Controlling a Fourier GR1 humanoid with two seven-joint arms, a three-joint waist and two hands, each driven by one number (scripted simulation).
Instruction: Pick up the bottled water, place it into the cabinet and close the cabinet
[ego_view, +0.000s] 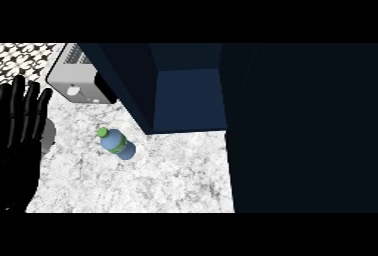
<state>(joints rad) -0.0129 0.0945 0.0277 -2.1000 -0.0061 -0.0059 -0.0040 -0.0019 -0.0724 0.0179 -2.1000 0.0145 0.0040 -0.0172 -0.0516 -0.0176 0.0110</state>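
Fingers straight on left hand, bottled water upright nearby

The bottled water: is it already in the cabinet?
No. The bottled water stands on the counter, outside the open cabinet.

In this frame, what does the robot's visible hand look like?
Only the left hand shows, at the view's left edge: uniformly black, with long slender fingers and a broad palm, no visible markings, cables or sleeve. The right hand is out of view.
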